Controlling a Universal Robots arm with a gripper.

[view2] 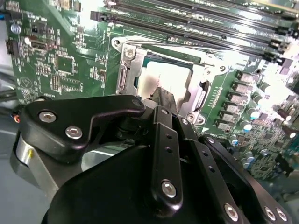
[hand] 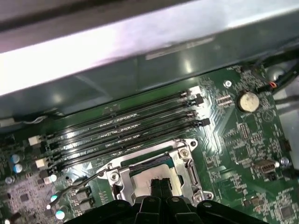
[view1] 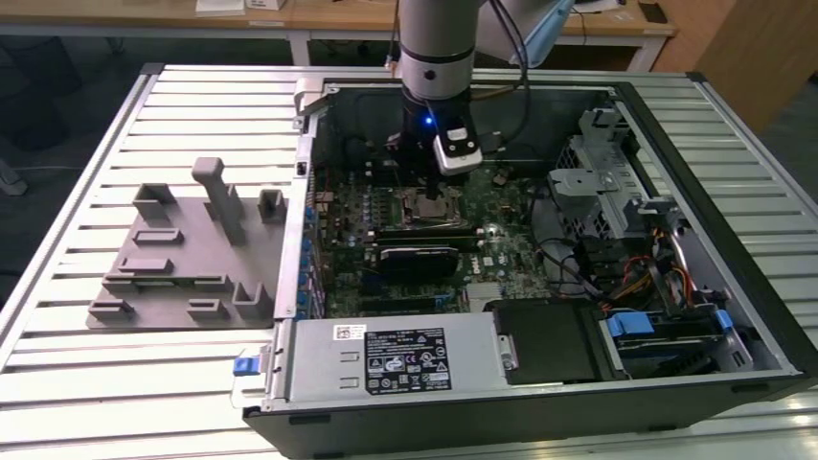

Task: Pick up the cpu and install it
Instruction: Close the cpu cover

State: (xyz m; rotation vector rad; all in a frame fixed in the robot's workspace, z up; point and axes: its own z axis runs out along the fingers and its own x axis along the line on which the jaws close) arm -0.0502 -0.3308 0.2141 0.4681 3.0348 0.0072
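The cpu [view2: 158, 77] lies flat inside the metal socket frame [view2: 127, 70] on the green motherboard, its silver top showing. In the first wrist view the cpu [hand: 141, 178] sits within the socket frame [hand: 188, 169]. My gripper [hand: 161, 187] hangs right over it with its two black fingertips pressed together and nothing between them. In the second wrist view the gripper [view2: 163, 97] points at the cpu's near edge; I cannot tell if it touches. The exterior view has the gripper [view1: 435, 195] low inside the open computer case [view1: 715, 144], over the socket.
Empty black memory slots [hand: 126, 130] run alongside the socket. A drive cage and cables [view1: 614, 220] fill the case toward the exterior view's right, and the power supply [view1: 397, 359] sits at the front. A grey plastic tray [view1: 192, 254] with upright blocks lies on the slatted table.
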